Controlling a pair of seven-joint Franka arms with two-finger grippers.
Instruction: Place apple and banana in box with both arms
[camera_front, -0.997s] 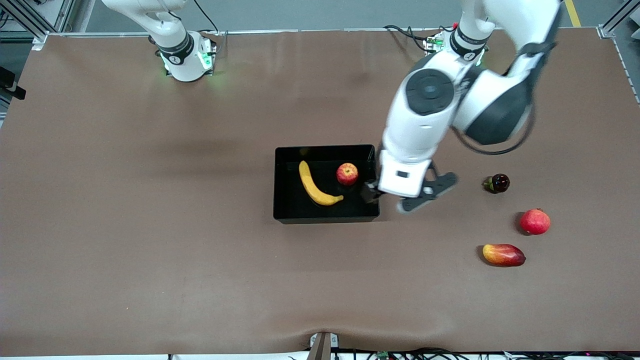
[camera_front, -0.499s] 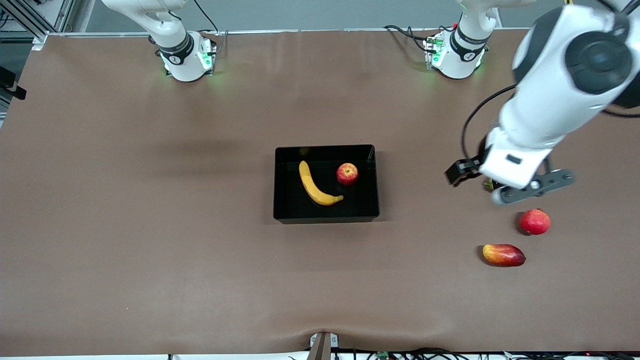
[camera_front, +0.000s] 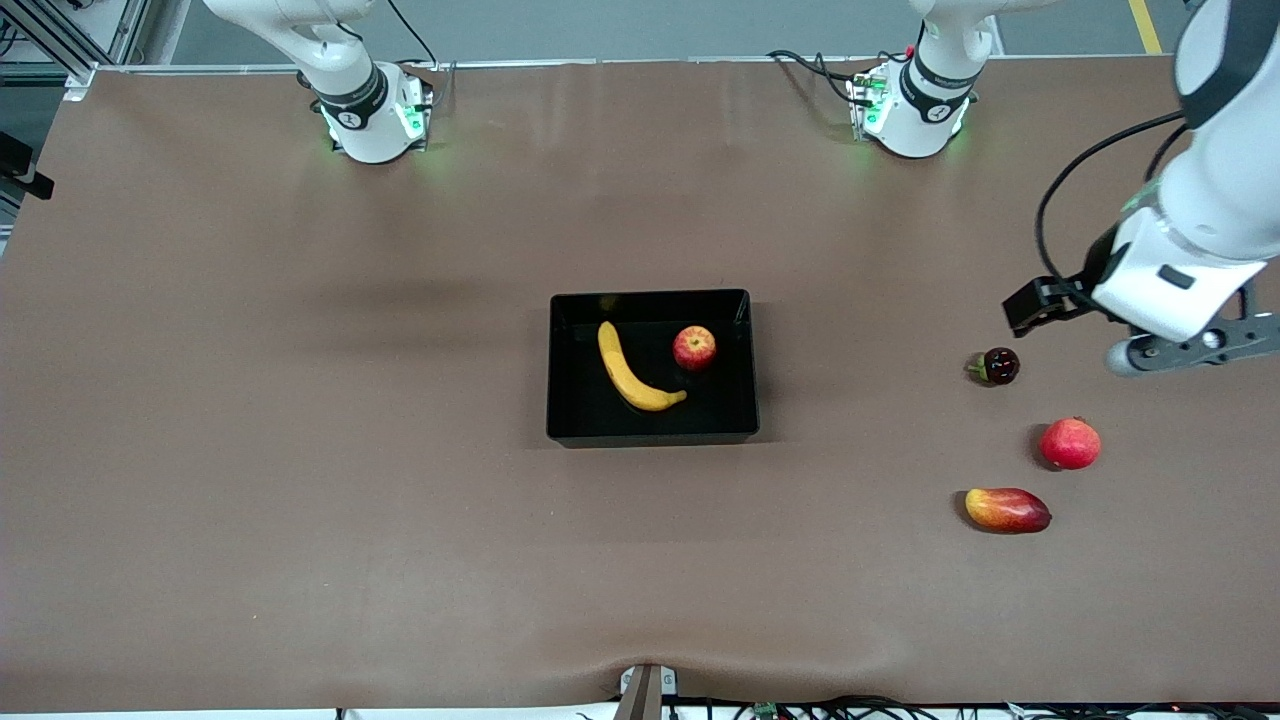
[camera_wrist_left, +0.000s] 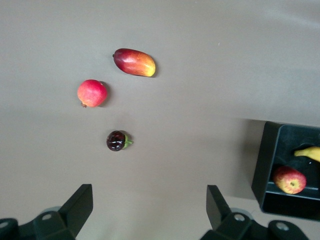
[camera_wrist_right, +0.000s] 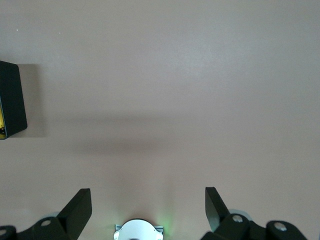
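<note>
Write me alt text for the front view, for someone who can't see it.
A long yellow banana and a small red apple lie inside a shallow glossy black tray at the middle of a brown table. The open left gripper hovers empty over the left arm's end, near a dark purple fruit, a round red fruit and a red-yellow mango.
</note>
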